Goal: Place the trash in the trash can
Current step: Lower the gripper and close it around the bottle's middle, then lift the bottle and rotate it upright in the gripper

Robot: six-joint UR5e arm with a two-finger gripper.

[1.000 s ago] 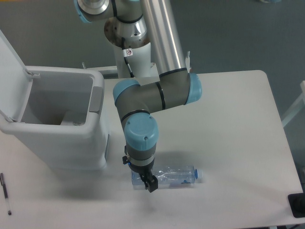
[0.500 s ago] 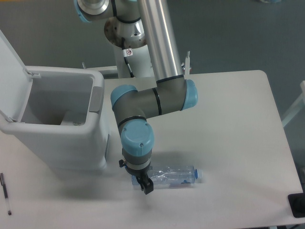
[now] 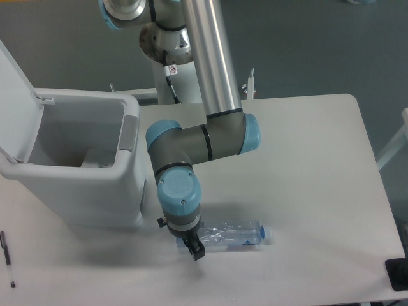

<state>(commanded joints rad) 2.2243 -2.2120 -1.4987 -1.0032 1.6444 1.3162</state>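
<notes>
At the far left edge a thin black pen (image 3: 7, 257) lies on the white table (image 3: 319, 178), well apart from everything else. Next comes the bin (image 3: 76, 166), pale grey with its white lid (image 3: 16, 102) hinged up and open; something pale rests at the bottom inside, too unclear to name. Just right of the bin's front corner the arm (image 3: 191, 143) bends down over the table, its blue-capped wrist above the gripper (image 3: 191, 245). The gripper sits at the left end of the bottle (image 3: 233, 236), its dark fingers down around that end, but whether they are pinching it or only straddling it cannot be told. The crushed clear bottle lies on its side on the table, its pale blue cap (image 3: 265, 234) pointing right.
</notes>
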